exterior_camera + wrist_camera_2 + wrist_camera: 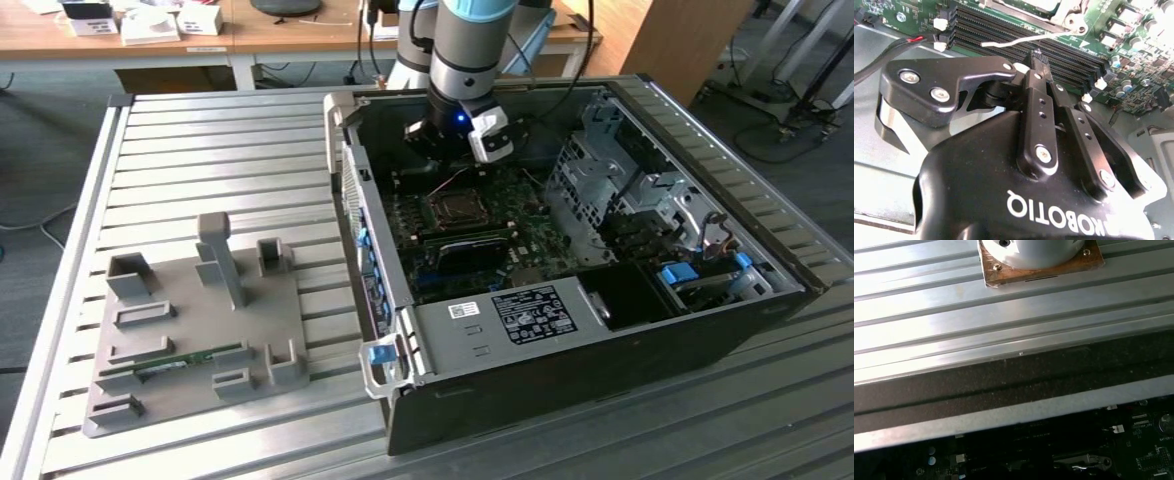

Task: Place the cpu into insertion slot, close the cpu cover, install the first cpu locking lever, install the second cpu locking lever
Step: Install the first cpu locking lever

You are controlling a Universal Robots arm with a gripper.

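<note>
Inside the open computer case [747, 300], my gripper [451, 165] hangs above the far edge of the green motherboard [501, 235], just behind the cpu socket [458, 208]. In the second wrist view the gripper [1038, 54] is shut, its two black fingers [1038, 107] pressed together with nothing seen between them. A thin silvery locking lever [1019, 39] runs from the socket corner [1071, 22] across the memory slots, very close to the fingertips. The cpu cover [458, 190] shows as a silvery frame around a dark square. I cannot make out the cpu itself.
The case stands on a slatted aluminium table [200, 150]. A grey fixture tray [200, 330] holding a memory stick [174, 365] lies at the exterior view's left. Drive cages [614, 170] and cables [694, 270] fill the case's other side. The arm's base mount [1039, 255] is bolted to the slats.
</note>
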